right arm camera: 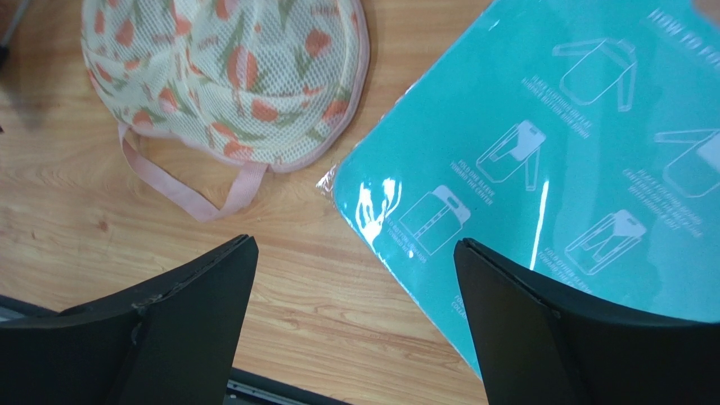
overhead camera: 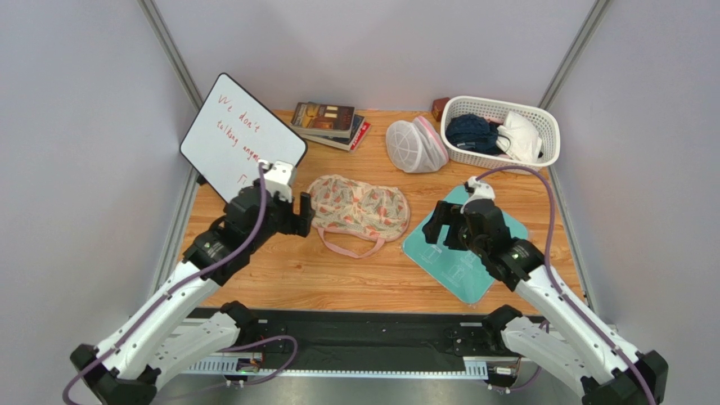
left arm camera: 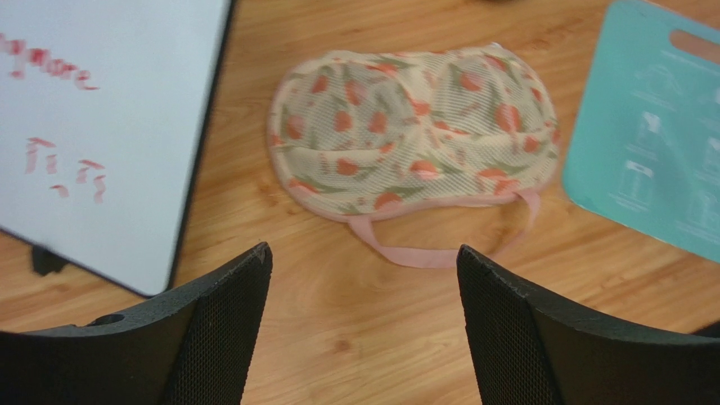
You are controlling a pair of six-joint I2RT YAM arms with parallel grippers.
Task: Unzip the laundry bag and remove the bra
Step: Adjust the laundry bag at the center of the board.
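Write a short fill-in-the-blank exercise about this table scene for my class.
Both the left gripper and the right gripper are ____.
The loop strap of the laundry bag is coloured ____.
The gripper hovering over the teal board is the ____ one.
Missing words: open, pink, right.

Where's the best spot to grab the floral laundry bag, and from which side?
Probably the pink loop strap on its near edge, coming from above. The laundry bag lies flat on the table, while the strap sticks out as a thin loop, easy to pinch.
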